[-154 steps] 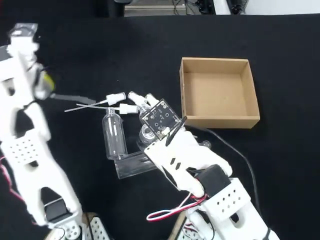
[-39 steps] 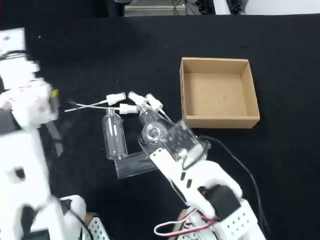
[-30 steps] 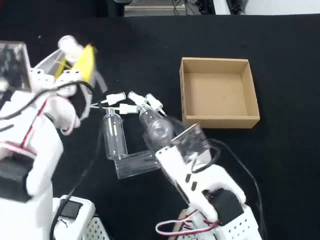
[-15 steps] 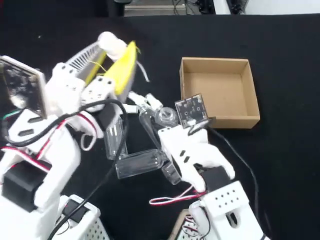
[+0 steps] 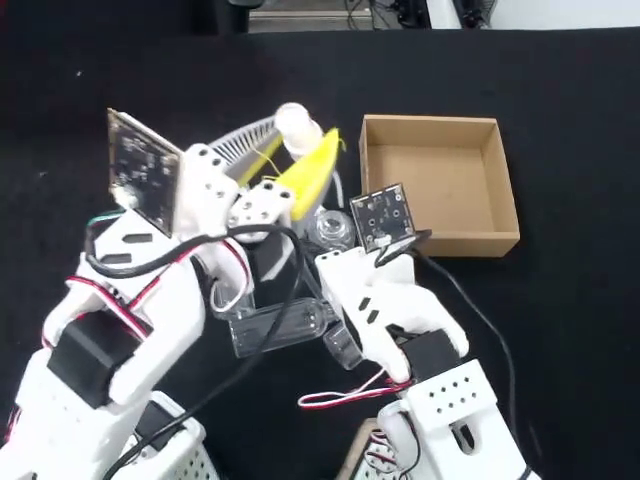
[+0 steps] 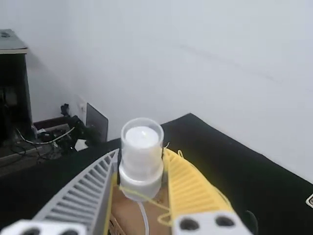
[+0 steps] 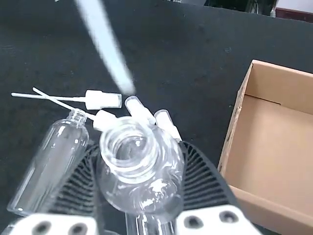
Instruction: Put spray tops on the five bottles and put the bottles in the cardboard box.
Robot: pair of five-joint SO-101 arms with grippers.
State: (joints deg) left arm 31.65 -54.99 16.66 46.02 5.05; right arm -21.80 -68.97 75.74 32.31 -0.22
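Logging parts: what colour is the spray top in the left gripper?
The spray top is white, clearest in the left wrist view.

Glossy clear plastic bottle (image 7: pixel 134 169), matt cardboard box (image 5: pixel 437 186)

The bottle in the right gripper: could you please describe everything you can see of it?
The bottle is small and clear, apparently plastic, with rounded shoulders and a short neck. Its mouth is open, with no top fitted. It stands roughly upright, mouth towards the wrist camera, clamped round its body between the right gripper's two black ribbed fingers. In the high view it is close beside the cardboard box.
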